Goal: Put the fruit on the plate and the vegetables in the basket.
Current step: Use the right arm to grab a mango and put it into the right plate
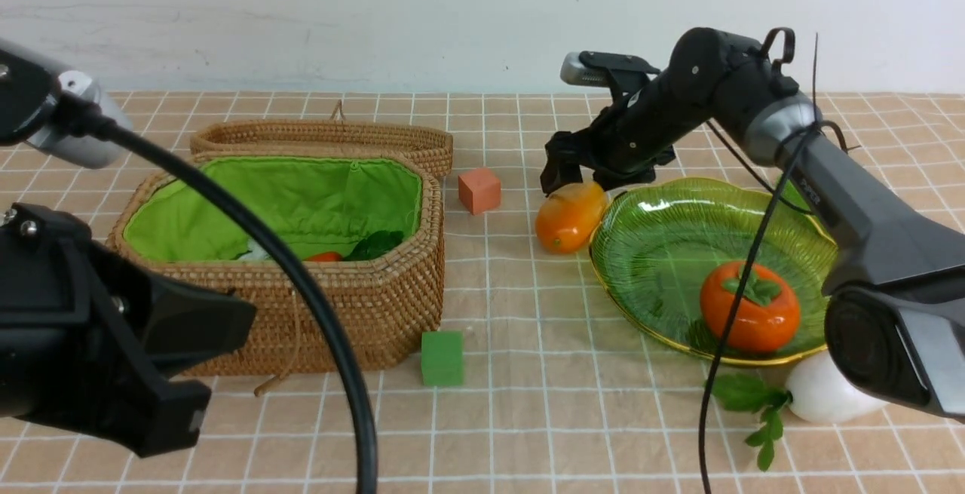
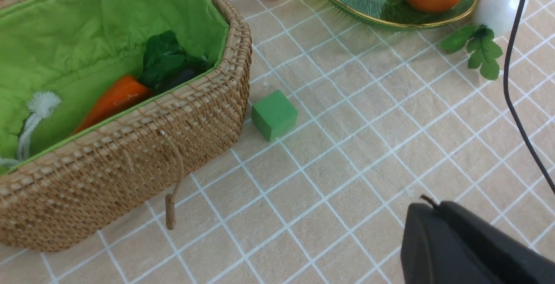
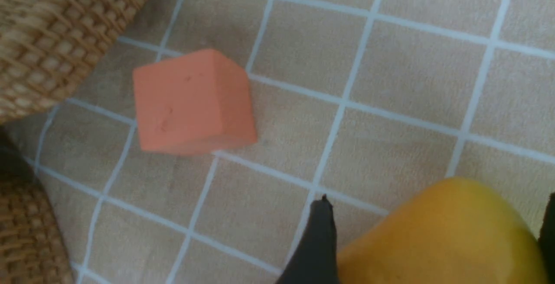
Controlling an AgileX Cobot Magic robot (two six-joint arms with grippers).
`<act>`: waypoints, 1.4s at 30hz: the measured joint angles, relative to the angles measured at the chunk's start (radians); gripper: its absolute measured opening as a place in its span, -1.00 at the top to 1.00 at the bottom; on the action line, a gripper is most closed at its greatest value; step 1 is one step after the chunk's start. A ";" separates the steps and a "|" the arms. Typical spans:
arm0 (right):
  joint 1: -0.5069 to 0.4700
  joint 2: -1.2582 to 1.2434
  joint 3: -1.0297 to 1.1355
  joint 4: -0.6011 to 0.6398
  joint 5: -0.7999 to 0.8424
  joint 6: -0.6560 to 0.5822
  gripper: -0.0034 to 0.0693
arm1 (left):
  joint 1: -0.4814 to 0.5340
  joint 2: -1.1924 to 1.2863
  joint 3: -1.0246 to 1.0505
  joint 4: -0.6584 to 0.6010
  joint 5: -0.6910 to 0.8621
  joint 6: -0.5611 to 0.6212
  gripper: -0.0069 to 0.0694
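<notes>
Glossy mango point(image 1: 569, 216), woven wicker basket point(image 1: 362, 305)

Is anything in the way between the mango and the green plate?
Nothing visible. The mango lies just beside the plate's left rim, between the right gripper's fingers; the persimmon sits on the near part, away from that rim.

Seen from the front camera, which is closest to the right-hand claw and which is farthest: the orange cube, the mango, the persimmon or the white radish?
From the right gripper:
1. Mango, directly beneath it, between its jaws.
2. Orange cube, a little to its left.
3. Persimmon, on the plate, closer to the camera.
4. White radish, beyond the plate's near edge, farthest.
</notes>
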 joint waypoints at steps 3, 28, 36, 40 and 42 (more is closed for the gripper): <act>0.000 -0.010 0.000 0.001 0.030 0.000 -0.81 | 0.000 0.000 0.000 0.000 -0.001 0.000 0.85; 0.064 -0.085 -0.044 -0.039 0.165 0.017 -0.73 | 0.000 0.003 0.001 0.003 -0.054 0.036 0.85; 0.078 -0.049 -0.046 -0.099 0.174 0.123 -0.80 | 0.000 0.003 0.001 0.003 -0.067 0.047 0.85; 0.078 -0.023 -0.046 -0.103 0.164 0.131 -0.80 | 0.000 0.003 0.001 0.003 -0.068 0.048 0.85; 0.078 -0.014 -0.046 -0.103 0.162 0.131 -0.80 | 0.000 0.003 0.001 0.003 -0.068 0.048 0.85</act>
